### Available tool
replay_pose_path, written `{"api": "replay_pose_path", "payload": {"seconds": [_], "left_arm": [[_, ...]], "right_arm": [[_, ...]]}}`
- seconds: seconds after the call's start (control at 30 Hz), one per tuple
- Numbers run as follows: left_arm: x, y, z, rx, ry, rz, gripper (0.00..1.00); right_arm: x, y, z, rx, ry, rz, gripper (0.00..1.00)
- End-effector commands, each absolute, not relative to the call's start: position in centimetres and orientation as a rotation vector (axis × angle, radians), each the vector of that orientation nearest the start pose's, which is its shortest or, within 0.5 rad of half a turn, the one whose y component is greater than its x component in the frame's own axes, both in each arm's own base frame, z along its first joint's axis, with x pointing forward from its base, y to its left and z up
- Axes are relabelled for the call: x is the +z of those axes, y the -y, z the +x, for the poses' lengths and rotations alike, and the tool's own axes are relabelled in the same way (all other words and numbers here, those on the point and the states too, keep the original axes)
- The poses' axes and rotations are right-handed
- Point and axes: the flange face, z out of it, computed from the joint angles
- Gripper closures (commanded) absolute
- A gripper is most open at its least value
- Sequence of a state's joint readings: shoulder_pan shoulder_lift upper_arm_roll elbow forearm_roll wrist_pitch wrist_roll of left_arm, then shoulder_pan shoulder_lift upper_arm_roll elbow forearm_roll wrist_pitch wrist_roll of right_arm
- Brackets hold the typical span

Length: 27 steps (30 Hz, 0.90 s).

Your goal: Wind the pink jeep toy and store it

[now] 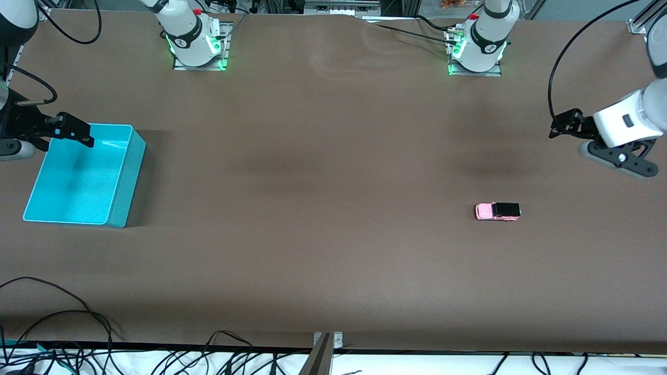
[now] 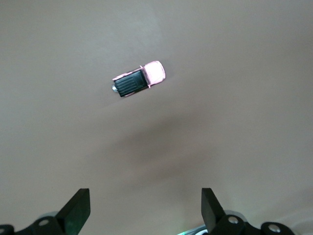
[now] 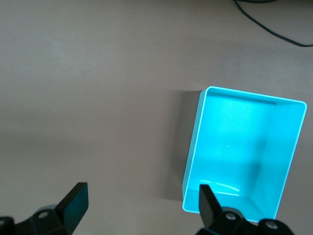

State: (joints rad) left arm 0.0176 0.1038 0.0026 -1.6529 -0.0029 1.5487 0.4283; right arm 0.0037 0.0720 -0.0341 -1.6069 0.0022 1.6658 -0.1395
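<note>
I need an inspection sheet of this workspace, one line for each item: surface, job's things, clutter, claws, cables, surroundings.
Surface: brown table, bare between the things.
Job's things: pink jeep toy upright on its wheels toward the left arm's end; turquoise bin toward the right arm's end, nothing in it.
Clutter: nothing seen.
Claws: left claw open, in the air above the table near the jeep, holding nothing; right claw open, over the bin's edge, holding nothing.
Cables: black cables along the table edge nearest the front camera.
Surroundings: two arm bases with green lights.
</note>
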Motion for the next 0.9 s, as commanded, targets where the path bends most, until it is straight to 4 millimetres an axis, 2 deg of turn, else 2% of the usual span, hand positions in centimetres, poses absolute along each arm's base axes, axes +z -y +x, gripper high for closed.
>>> {"api": "replay_pose_path", "payload": {"seconds": [0.0, 0.1, 0.23, 0.3, 0.6, 0.73, 0.87], "left_arm": [[50.7, -0.5, 59.1, 0.277, -0.844, -3.053, 0.0], [49.1, -0.4, 60.2, 0.252, -0.998, -3.014, 0.0], [46.9, 0.0, 60.9, 0.28, -1.096, -2.991, 0.0], [46.5, 0.0, 61.1, 0.279, -1.145, -2.971, 0.0], [42.7, -1.1, 63.1, 0.203, -1.451, -2.841, 0.0], [40.8, -1.4, 63.0, 0.17, -1.532, -2.794, 0.0], [38.1, -1.6, 62.5, 0.13, -1.604, -2.738, 0.0]], "right_arm": [[58.0, 1.6, 58.6, 0.009, 0.164, -3.152, 0.0], [58.0, 1.6, 58.6, 0.009, 0.164, -3.153, 0.0], [58.0, 1.6, 58.6, 0.009, 0.164, -3.153, 0.0], [58.0, 1.6, 58.6, 0.009, 0.164, -3.153, 0.0], [58.0, 1.6, 58.6, 0.009, 0.164, -3.153, 0.0], [58.0, 1.6, 58.6, 0.009, 0.164, -3.153, 0.0], [58.0, 1.6, 58.6, 0.009, 0.164, -3.153, 0.0]]}}
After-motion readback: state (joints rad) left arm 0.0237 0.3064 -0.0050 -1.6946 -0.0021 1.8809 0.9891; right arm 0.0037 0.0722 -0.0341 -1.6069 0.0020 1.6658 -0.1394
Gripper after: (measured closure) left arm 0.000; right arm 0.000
